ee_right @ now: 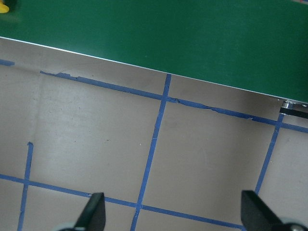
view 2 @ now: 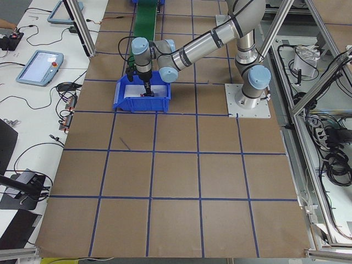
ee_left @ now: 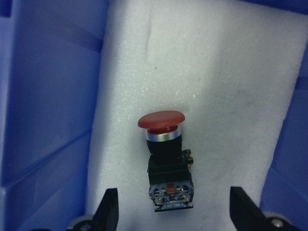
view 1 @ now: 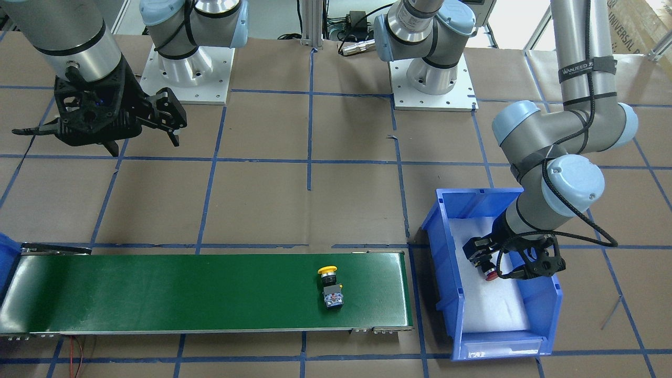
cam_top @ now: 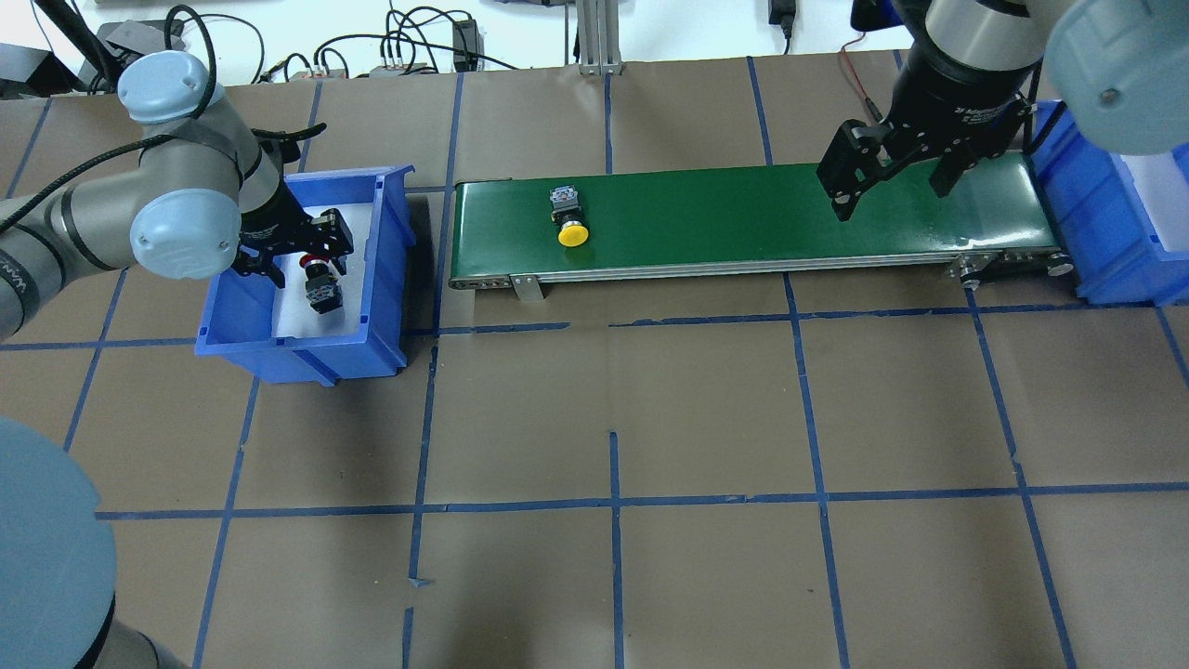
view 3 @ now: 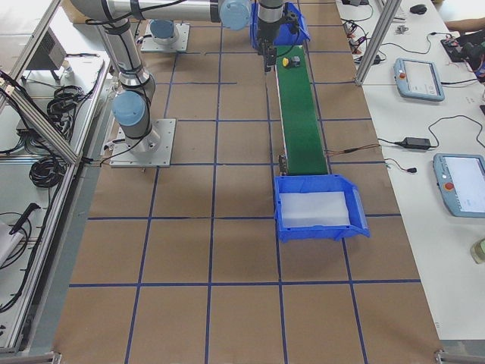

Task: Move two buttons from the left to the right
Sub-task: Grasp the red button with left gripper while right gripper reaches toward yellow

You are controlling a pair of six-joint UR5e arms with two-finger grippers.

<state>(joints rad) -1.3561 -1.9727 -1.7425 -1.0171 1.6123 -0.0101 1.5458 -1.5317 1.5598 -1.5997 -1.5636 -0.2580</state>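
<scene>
The red button (ee_left: 166, 159) lies on its side on white foam in the left blue bin (cam_top: 302, 353); it also shows in the overhead view (cam_top: 319, 279) and the front view (view 1: 489, 273). My left gripper (ee_left: 173, 217) is open, low in the bin, its fingers on either side of the button's contact block, not closed on it. The yellow button (cam_top: 568, 219) lies on the green conveyor belt (cam_top: 743, 214) near its left end, cap toward the robot. My right gripper (cam_top: 892, 181) is open and empty above the bare table on the robot's side of the belt.
A second blue bin (cam_top: 1096, 232) with white foam stands at the belt's right end. The table is brown paper with blue tape lines. The arm bases (view 1: 186, 73) stand at the robot's side of the table.
</scene>
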